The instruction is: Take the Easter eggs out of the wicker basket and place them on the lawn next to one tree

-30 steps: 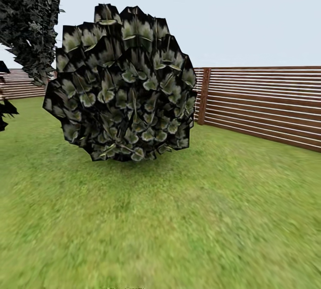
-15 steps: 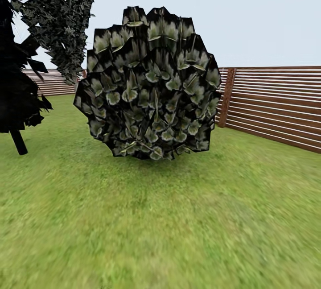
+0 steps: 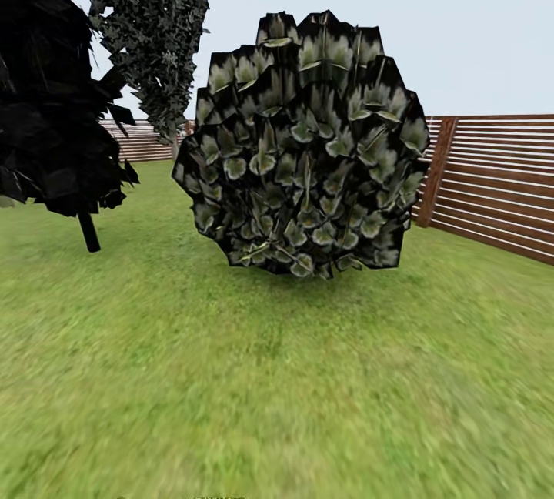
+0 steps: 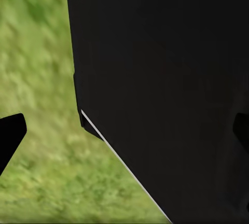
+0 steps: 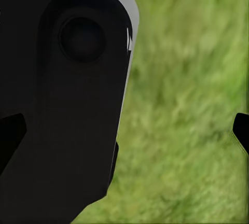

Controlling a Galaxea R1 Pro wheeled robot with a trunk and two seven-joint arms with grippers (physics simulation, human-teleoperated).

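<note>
The Easter eggs and the wicker basket are out of view. Short green lawn (image 3: 277, 391) covers the ground ahead in the head view. In the left wrist view, my left gripper (image 4: 124, 136) is open: its dark fingertips (image 4: 10, 130) sit at opposite picture edges, with nothing held and a black part of the robot between them. My right gripper (image 5: 124, 136) is open in the same way over blurred grass (image 5: 181, 130), with a black rounded robot part beside it.
A big round bush (image 3: 304, 149) with dark, pale-centred leaves stands on the lawn straight ahead. A near-black conifer (image 3: 46, 98) with a dark trunk (image 3: 88, 231) is at the left, grey-green foliage (image 3: 158, 29) behind it. A brown slat fence (image 3: 500, 183) bounds the right and back.
The whole head view has swung leftward: the bush now sits further right in the picture, and the dark conifer with its trunk has come into view. The camera moved, not the things.
</note>
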